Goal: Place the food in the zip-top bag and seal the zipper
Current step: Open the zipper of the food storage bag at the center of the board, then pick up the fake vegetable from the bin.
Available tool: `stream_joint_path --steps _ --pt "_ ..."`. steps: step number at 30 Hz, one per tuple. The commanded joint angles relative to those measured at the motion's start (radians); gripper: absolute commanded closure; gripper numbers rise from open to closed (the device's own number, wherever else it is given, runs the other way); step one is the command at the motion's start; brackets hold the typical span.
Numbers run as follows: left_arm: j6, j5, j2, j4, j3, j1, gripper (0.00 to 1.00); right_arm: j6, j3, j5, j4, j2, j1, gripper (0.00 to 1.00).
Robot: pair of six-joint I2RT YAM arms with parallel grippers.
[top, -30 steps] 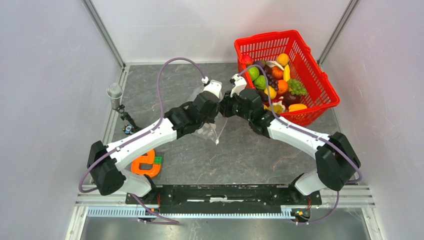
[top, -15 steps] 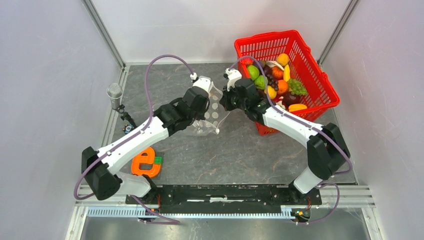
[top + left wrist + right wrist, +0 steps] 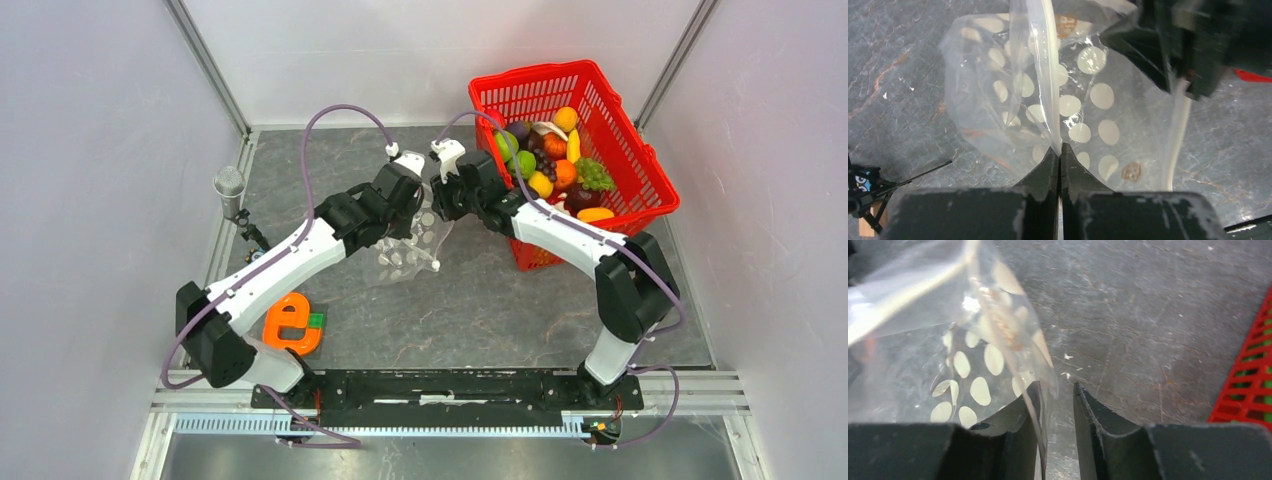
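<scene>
Left tool (image 3: 1060,148): pinched on zip-top bag (image 3: 1098,95) rim, holding mouth up for loading.
Right tool (image 3: 1057,388): spread, bag film between.

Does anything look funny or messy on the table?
Nothing is spilled or broken. The zip-top bag is crumpled and twisted, pinched in the left fingers, with the right fingers parted around its edge. It looks empty; the food sits in the red basket. An orange letter-e toy lies with a small green block near the left arm's base.

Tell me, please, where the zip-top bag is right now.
In the top view the zip-top bag is mid-table, just left of the red basket, its edge pinched by the left gripper.
</scene>
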Motion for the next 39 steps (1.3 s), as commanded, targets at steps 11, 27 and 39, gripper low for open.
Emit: stream_joint_path --steps 11,27,39 --pt "-0.038 0.075 0.024 0.124 -0.071 0.105 0.98 -0.046 0.000 -0.109 0.061 -0.219 -0.004 0.40" --pt "-0.026 0.169 0.004 0.165 -0.102 0.114 0.98 0.031 -0.010 0.166 0.096 -0.330 -0.335 0.34" --pt "-0.021 0.164 0.017 0.175 -0.109 0.114 0.98 0.187 0.121 -0.183 0.210 -0.012 -0.535 0.25"
